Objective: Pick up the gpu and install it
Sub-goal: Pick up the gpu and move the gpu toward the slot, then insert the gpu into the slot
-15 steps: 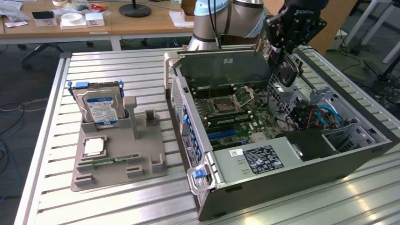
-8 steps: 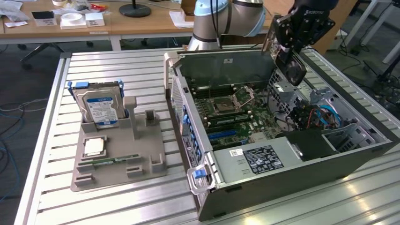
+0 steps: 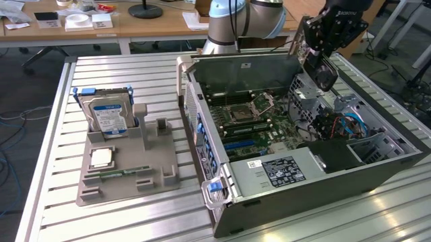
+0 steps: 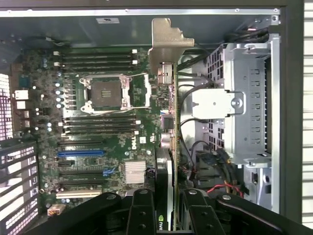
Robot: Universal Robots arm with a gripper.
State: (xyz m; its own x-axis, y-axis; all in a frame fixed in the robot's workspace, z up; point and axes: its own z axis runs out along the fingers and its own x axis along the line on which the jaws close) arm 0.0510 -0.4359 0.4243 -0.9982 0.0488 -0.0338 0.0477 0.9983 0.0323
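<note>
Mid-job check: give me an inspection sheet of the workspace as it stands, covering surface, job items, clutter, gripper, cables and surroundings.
Surface: slatted metal table carrying an open computer case.
Job's things: gpu held edge-on over the open case, not seated in any slot; the blue slot on the motherboard is empty.
Clutter: grey holder with a hard drive, a processor chip and a RAM stick.
Gripper: gripper shut on the gpu.
Cables: blue and orange leads inside the case; loose cables on the floor.
Surroundings: wooden desk behind, with small items.
</note>
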